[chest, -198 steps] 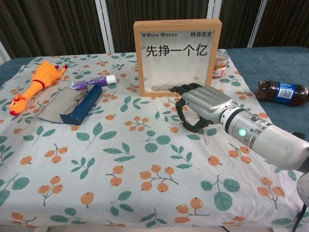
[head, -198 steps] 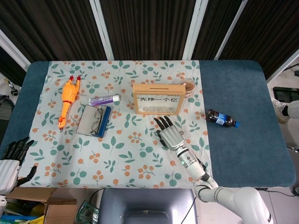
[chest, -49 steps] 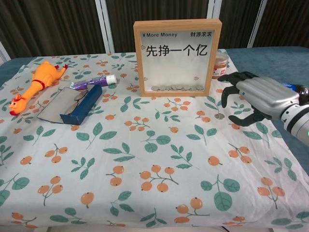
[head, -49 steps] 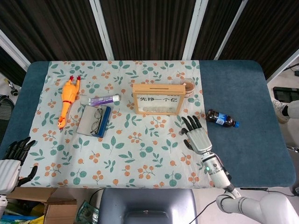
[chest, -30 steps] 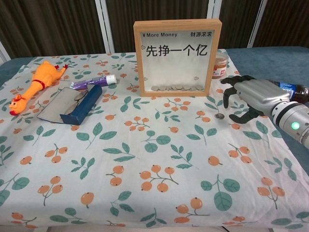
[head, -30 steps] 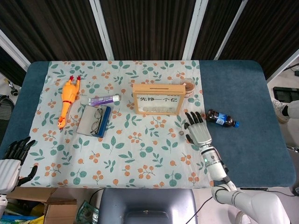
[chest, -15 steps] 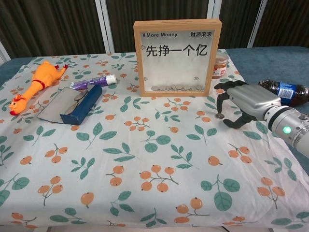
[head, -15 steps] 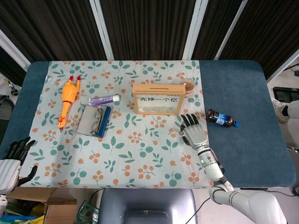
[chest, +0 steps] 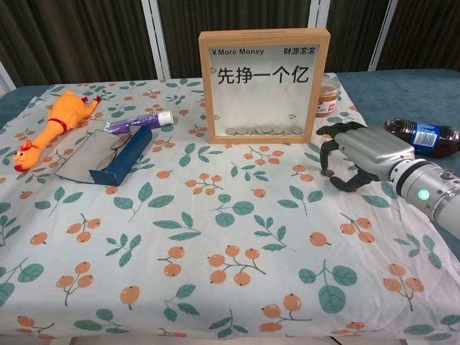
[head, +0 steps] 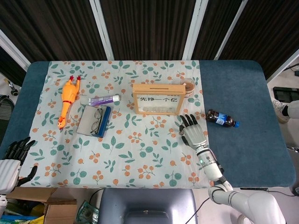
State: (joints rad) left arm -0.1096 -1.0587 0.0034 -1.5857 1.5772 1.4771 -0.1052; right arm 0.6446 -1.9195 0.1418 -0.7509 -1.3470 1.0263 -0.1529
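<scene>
- Now, one right hand (chest: 359, 154) curls its fingers (chest: 325, 151) down over one small coin (chest: 327, 172) on the flowery cloth (chest: 215, 237); I cannot tell if it holds it.
- One left hand (head: 11, 158) hangs open off the table's near corner.
- Behind: one wooden coin box (chest: 264, 84), one cola bottle (chest: 424, 136).

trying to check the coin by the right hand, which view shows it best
The chest view: the coin lies on the cloth right under the right hand's fingertips, seen from the side. In the head view the coin shows too, but smaller, at the hand's fingertips.
</scene>
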